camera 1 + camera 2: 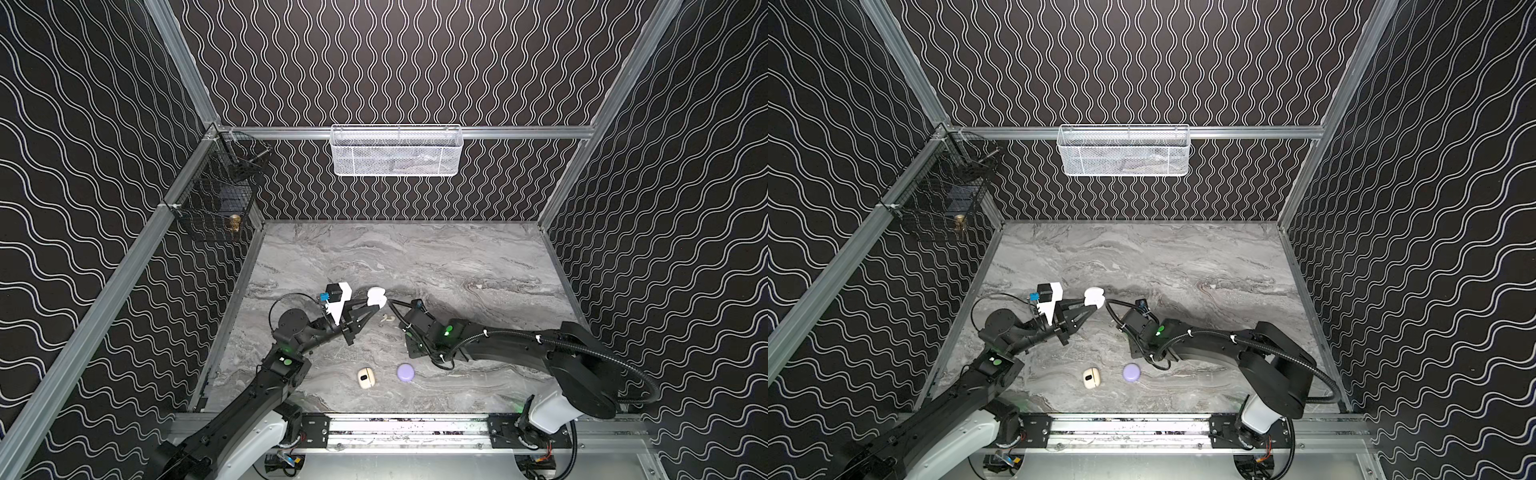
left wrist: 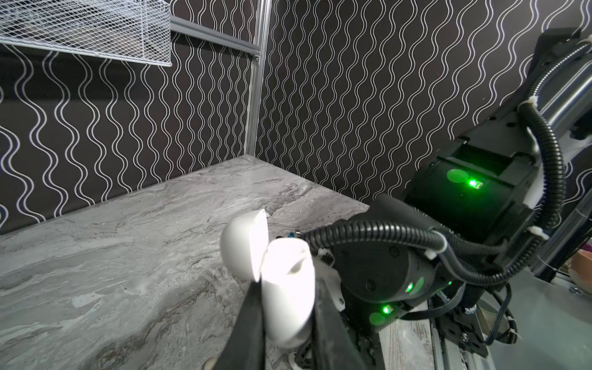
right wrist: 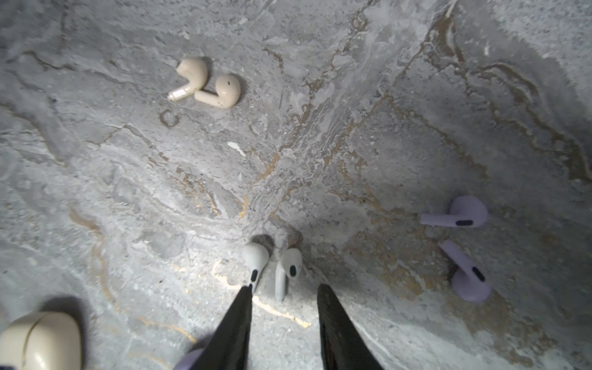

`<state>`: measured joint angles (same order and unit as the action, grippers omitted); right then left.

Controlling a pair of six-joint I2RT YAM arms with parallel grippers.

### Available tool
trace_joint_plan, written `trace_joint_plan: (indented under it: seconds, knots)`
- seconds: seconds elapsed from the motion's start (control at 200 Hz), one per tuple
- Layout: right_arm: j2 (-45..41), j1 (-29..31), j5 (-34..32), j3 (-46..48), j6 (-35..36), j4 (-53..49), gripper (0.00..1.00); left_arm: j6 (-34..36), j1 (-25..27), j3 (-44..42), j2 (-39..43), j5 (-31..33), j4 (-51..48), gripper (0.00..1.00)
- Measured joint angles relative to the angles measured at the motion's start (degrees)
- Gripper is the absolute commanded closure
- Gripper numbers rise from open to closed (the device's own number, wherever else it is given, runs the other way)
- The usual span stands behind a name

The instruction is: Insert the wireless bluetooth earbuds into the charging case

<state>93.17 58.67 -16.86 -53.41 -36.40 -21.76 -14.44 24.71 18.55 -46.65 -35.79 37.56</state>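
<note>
My left gripper point(image 2: 288, 288) is shut on a white charging case point(image 2: 290, 278) and holds it above the table with its lid point(image 2: 245, 246) swung open; both top views show this case point(image 1: 376, 296) point(image 1: 1094, 297). In the right wrist view my right gripper point(image 3: 283, 288) stands open just short of two white earbuds point(image 3: 256, 259) point(image 3: 290, 266) lying on the marble, with one stem tip by a fingertip. Two beige earbuds point(image 3: 208, 85) lie farther off, and two lilac earbuds point(image 3: 464, 213) point(image 3: 469, 278) lie to one side. In the top views the wrist hides the right fingers.
A shut beige case point(image 1: 364, 377) point(image 3: 38, 339) and a shut lilac case point(image 1: 405, 372) sit near the table's front. A white mesh basket point(image 1: 395, 151) hangs on the back wall and a black wire basket point(image 1: 216, 199) on the left wall. The right arm point(image 2: 480, 192) is close beside the held case.
</note>
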Motion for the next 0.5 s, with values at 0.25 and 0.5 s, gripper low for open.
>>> trace_joint_plan:
  seconds: [0.25,0.5]
  knots:
    - [3.8,0.0,-1.0,-2.2,1.1,-1.8,0.65,0.0,0.0,0.0,0.0,0.1,0.0,1.0]
    - [6.6,0.0,-0.6,-2.9,1.5,-1.8,0.65,0.0,0.0,0.3,0.1,0.0,-0.2,1.0]
